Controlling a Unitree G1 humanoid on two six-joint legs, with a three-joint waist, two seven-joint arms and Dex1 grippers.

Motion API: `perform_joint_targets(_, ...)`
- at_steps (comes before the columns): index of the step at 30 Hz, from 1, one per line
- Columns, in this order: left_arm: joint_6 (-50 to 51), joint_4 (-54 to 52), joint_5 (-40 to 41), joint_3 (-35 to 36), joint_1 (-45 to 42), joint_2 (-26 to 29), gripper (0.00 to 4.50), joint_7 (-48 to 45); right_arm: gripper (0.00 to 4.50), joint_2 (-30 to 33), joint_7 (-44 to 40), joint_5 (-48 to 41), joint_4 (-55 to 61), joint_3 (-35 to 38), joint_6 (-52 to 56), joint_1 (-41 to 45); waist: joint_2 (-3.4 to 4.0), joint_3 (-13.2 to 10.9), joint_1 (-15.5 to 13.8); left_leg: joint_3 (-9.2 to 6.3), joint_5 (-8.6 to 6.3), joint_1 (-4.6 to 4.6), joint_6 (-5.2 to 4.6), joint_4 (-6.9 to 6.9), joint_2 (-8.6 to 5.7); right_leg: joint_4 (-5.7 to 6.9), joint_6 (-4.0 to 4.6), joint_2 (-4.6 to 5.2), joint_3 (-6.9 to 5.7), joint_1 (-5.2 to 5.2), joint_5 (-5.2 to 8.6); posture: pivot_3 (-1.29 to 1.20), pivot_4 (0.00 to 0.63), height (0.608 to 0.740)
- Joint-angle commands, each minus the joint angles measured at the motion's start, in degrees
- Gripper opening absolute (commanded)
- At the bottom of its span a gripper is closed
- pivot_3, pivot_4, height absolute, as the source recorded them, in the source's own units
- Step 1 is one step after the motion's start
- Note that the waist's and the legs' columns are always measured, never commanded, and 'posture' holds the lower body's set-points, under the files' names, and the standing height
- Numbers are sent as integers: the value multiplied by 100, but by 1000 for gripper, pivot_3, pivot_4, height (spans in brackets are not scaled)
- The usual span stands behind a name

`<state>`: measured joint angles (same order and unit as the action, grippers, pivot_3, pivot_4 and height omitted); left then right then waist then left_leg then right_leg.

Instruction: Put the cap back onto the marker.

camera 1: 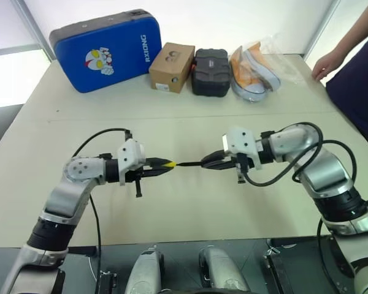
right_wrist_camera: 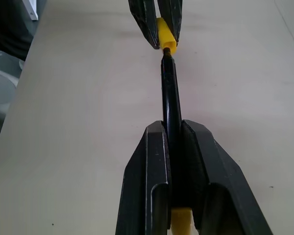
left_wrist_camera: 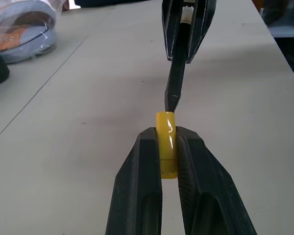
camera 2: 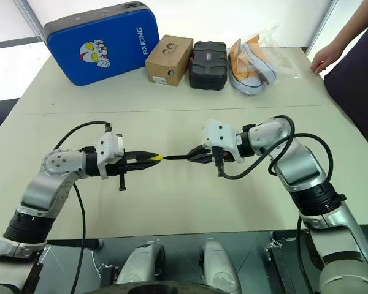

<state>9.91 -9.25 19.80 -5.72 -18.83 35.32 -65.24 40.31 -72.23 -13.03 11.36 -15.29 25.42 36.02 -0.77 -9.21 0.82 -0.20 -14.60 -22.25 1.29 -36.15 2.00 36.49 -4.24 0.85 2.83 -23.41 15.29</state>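
Cap [left_wrist_camera: 166, 142] in jaws, marker [left_wrist_camera: 175, 85] at mouth.

The marker [right_wrist_camera: 169, 93] has its rear part hidden between the right gripper's [right_wrist_camera: 175, 128] fingers. The cap [left_wrist_camera: 166, 142] is partly covered by the left gripper's [left_wrist_camera: 167, 134] fingers. The marker's tip touches the cap's mouth. At the far right, a person's arm [camera 1: 325, 63] is cut off by the edge.

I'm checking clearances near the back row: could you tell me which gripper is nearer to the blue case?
Left. The left gripper, shut on the cap, sits below the blue case; the right gripper, shut on the marker, is farther toward the robot's right.
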Motion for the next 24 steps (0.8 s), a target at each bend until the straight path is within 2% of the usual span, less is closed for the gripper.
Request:
perform_joint_targets(1, -50, -234, 158, 23, -124, 73, 0, -171, 36, -12, -103, -108, 254, -12, -120, 135, 0, 0, -2, 0, 0, 0, 0, 0, 0, 1, 0, 0, 0, 0, 0, 0, 150, 740)
perform_joint_targets(24, 141, -372, 151, -90, -385, 6, 0, -249, 36, -323, -375, -175, 446, -346, -98, 463, 0, 0, -2, 0, 0, 3, 0, -3, 0, 7, 0, -1, 0, 0, 0, 0, 150, 740)
